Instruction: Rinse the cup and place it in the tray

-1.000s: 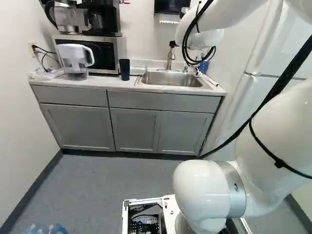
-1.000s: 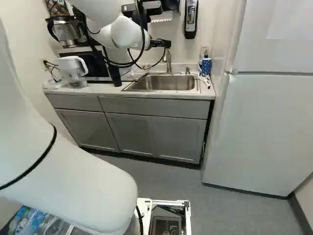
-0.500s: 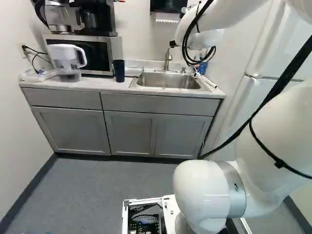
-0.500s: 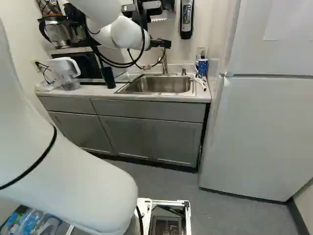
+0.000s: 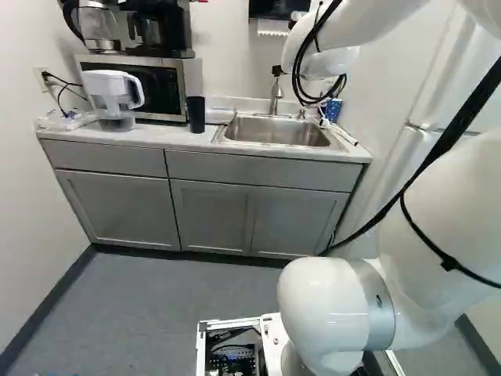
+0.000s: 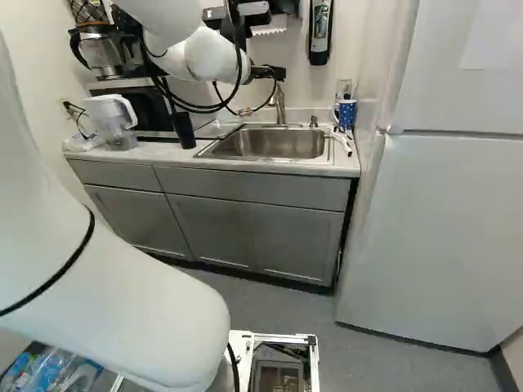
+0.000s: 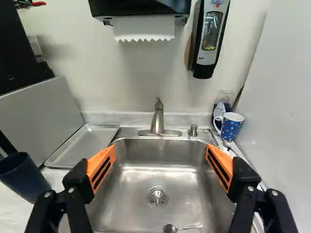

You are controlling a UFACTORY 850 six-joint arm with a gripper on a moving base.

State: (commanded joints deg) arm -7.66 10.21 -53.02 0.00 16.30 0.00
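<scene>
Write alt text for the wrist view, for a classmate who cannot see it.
Open fingers with orange pads hang over a steel sink with a spoon in it. Behind the basin stands the faucet; on one side are a tray and dark cup, on the other a dotted blue mug.

Sink (image 7: pixel 131 182) glossy metal; tray (image 7: pixel 87 143) smooth metal; dark cup (image 7: pixel 23 179) matt; towel (image 7: pixel 143 27) paper.

A kitchen: sink (image 7: pixel 131 179), microwave (image 5: pixel 163 88), refrigerator (image 6: pixel 433 229), coffee maker (image 5: pixel 163 27).
</scene>
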